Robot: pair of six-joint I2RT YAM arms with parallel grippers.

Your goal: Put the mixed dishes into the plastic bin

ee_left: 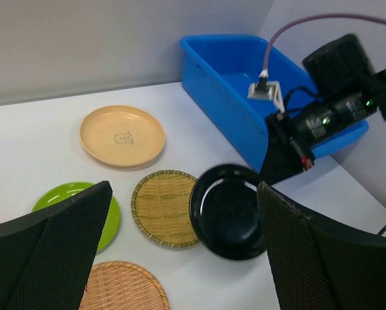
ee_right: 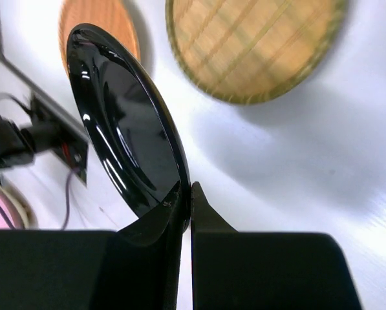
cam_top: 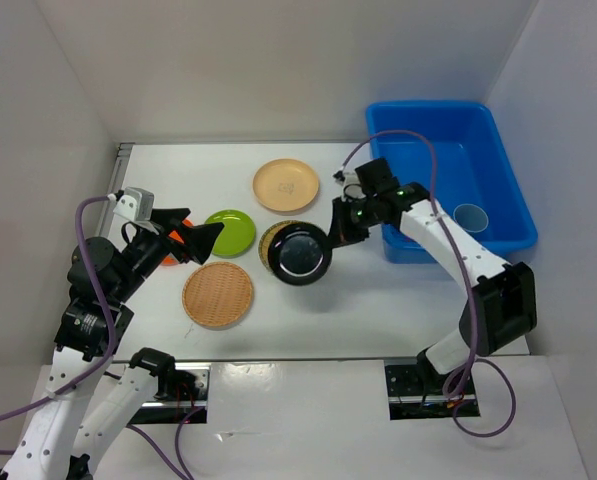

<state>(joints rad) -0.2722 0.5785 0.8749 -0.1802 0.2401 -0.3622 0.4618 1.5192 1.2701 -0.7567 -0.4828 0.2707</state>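
- R gripper (cam_top: 334, 232) is clamped narrow on the rim of the black bowl (cam_top: 300, 254), edge pinch only. The bowl sits tilted mid-table, just left of the plastic bin (cam_top: 448, 180).
- Risk 1: imo a glossy bowl held by a thin bit of rim could swing or slip out in a fast move. If it drops, it lands on the plates.
- Risk 2: the bowl overlaps the green-rimmed woven plate (cam_top: 269, 243). Can't tell if they touch, but a low sideways drag would prob shove that plate.
- Risk 3: the bin wall is right beside the grip. With too little lift the hanging bowl clips the rim.
- Risk 4: the blue cup (cam_top: 470, 216) is already in the bin, near corner. A release over it could knock it over.
- L gripper (cam_top: 196, 230) is wide open w/ nothing in it, hovering over the orange plate (cam_top: 168, 261) on the left side, well apart from the right arm, so no clash rn.
- Count, plates: 5. That's the orange one (mostly hidden), the lime plate (cam_top: 230, 232), the beige plate (cam_top: 286, 185), the plain woven plate (cam_top: 218, 294) and the green-rimmed woven one. All are on the table.
- Bowls: 1.
- Cups: 1 seen. No pink cup I can make out.
- Bins: 1.
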